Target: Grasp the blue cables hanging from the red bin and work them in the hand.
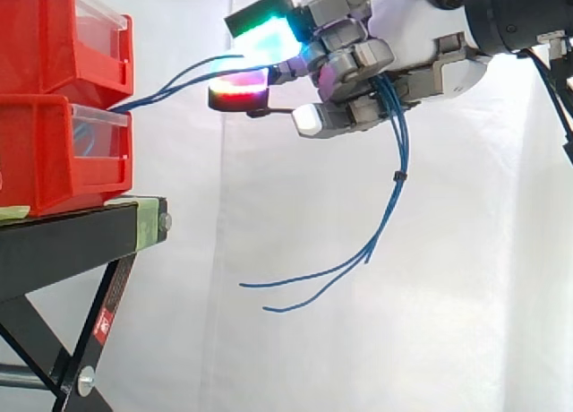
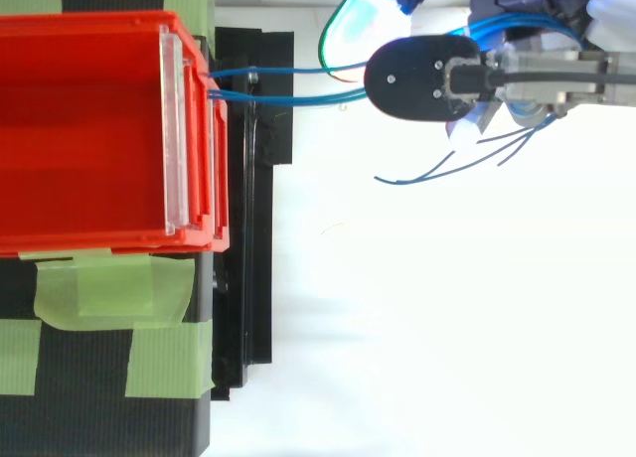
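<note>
Cables (image 1: 399, 172) stretch from the lower bin (image 1: 54, 152), out beyond my fingertips, lengthwise into my hand (image 1: 394, 45). My fingers (image 1: 345, 72) are curled round them. They are thin, smooth, limp blue strands. Their loose tails droop under my palm, joined by a small black tie.

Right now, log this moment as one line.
hand: shut on blue cables | cables run from lower red bin | loose ends hang below hand
</note>
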